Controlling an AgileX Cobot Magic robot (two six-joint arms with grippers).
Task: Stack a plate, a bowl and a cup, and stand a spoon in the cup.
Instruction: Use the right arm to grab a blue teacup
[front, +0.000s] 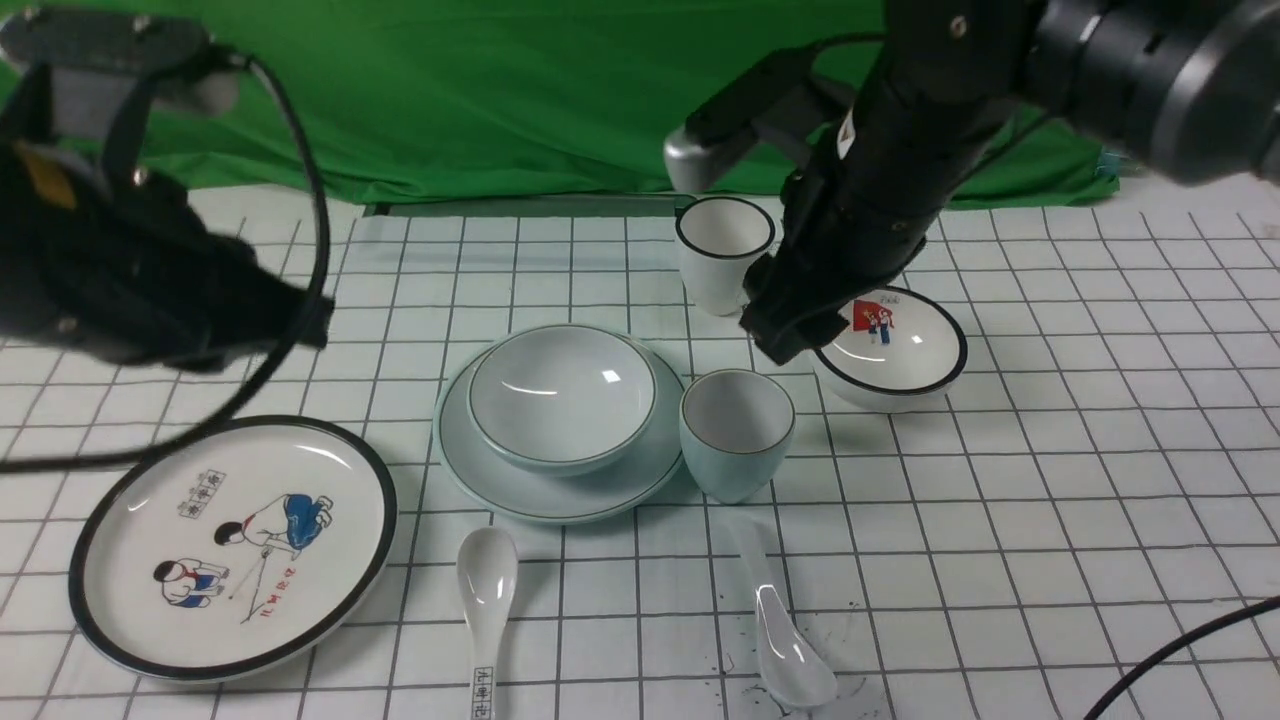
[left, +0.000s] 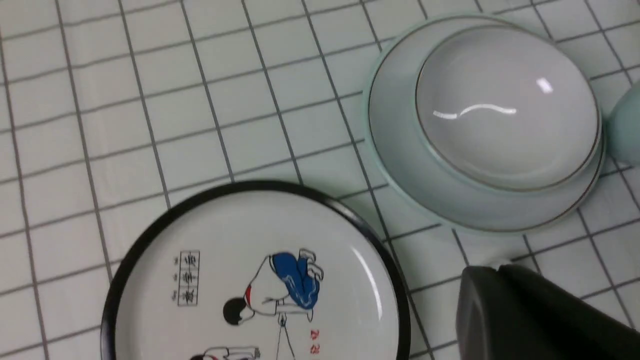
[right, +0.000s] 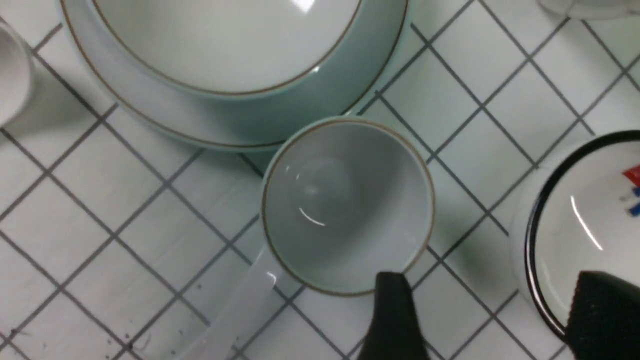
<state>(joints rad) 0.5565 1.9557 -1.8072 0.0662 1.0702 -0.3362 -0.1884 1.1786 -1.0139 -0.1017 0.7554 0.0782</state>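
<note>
The right hand (front: 790, 340) hangs over the white gridded surface (front: 1050, 500), holding nothing, its two black fingers (right: 392, 315) spread wide. Crockery hems it in. A tall white cup with a black rim (front: 723, 250) stands at its 11 o'clock. A small black-rimmed bowl with a red-flag picture (front: 900, 350) sits at its 3 o'clock, its near rim partly covered by the arm in the front view.

At the hand's 7 o'clock, lower down, stands the short rounded pale blue-white cup with a thin gold-brown rim line (front: 737, 432), upright on the surface. It is just beside the 3 o'clock edge of the pale blue-white round plate (front: 500, 485); whether the two touch cannot be told. The wide pale blue-white bowl with a thin dark rim line (front: 562, 397) sits upright on that plate, smooth and glossy with bright glints inside.

The plain glossy white ceramic spoon (front: 790, 645) lies flat at the cup's 6 o'clock, scoop toward the robot and handle pointing at the cup. A second white spoon with black characters on its handle end (front: 487, 590) lies at the plate's 6 o'clock.

At 8 o'clock of the plate rests a large black-rimmed plate with cartoon children (front: 235, 545). The left hand (left: 525, 315) hovers near it, blurred in the front view. Only one dark part shows in its wrist view, so its opening cannot be told.
</note>
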